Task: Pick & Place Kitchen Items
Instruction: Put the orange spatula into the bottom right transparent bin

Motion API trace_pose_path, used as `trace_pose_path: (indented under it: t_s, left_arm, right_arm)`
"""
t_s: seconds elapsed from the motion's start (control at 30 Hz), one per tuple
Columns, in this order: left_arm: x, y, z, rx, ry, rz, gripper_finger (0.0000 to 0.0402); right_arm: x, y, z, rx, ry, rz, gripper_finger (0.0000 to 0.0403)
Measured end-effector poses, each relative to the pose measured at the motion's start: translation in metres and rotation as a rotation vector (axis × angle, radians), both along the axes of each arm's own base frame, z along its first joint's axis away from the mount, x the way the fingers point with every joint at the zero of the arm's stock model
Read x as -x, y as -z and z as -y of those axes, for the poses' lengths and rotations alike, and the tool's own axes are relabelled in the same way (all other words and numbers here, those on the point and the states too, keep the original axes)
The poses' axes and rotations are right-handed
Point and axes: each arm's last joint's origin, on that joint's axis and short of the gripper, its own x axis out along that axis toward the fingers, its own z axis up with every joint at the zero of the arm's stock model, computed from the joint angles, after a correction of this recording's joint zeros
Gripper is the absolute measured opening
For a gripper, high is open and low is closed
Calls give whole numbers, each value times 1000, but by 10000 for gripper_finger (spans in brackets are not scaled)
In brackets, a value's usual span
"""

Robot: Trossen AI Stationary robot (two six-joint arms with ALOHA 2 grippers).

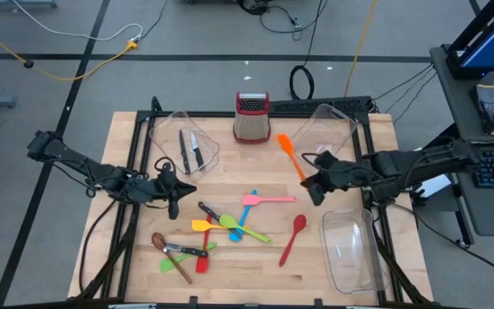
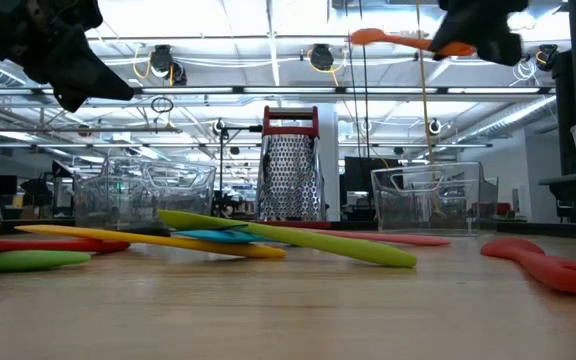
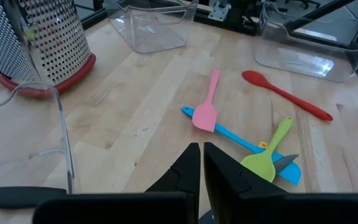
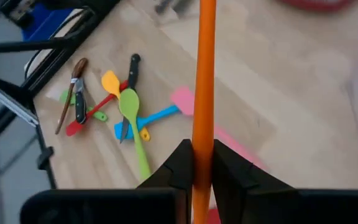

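My right gripper [image 1: 312,183] hangs above the table's right half, shut on an orange spatula [image 1: 292,156], which also shows in the low view [image 2: 398,40]. My left gripper [image 1: 174,190] is shut and empty, left of the utensil pile; in its wrist view its fingertips [image 3: 201,155] meet. Lying flat on the table are a pink spatula [image 1: 264,199], blue spatula [image 1: 247,216], yellow spatula [image 1: 206,226], green spoon [image 1: 243,228], red spoon [image 1: 293,238], brown spoon [image 1: 163,244], a knife [image 1: 187,251] and a green spatula [image 1: 177,263]. Two black-handled knives [image 1: 189,150] lie in the far left bin. My right gripper pinches the orange spatula's handle [image 4: 204,124] between its two fingers [image 4: 182,163]. The handle runs on forward past the fingertips, and the head [image 1: 285,141] points toward the table's far edge. The spatula is lifted clear of the table and lies about level.
A metal box grater with a red top [image 1: 251,116] stands at the far edge. Clear bins sit far left [image 1: 204,154], far right [image 1: 333,129] and near right [image 1: 354,251]. Bare wood lies between the pile and the grater.
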Motion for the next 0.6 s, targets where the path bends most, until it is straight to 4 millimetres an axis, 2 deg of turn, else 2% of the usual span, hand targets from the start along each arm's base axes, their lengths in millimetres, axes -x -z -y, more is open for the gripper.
trace_pose_path:
  t_s: [0.13, 0.3, 0.6]
  left_arm:
    - [0, 1, 0, -4, 0, -10, 24]
    - [1, 2, 0, -5, -1, -18, 24]
    - [1, 2, 0, -6, 0, -20, 24]
  right_arm:
    - [14, 1, 2, -139, 85, -52, 33]
    - [27, 4, 3, -197, 142, -129, 28]
    - [34, 6, -9, -289, 119, -183, 28]
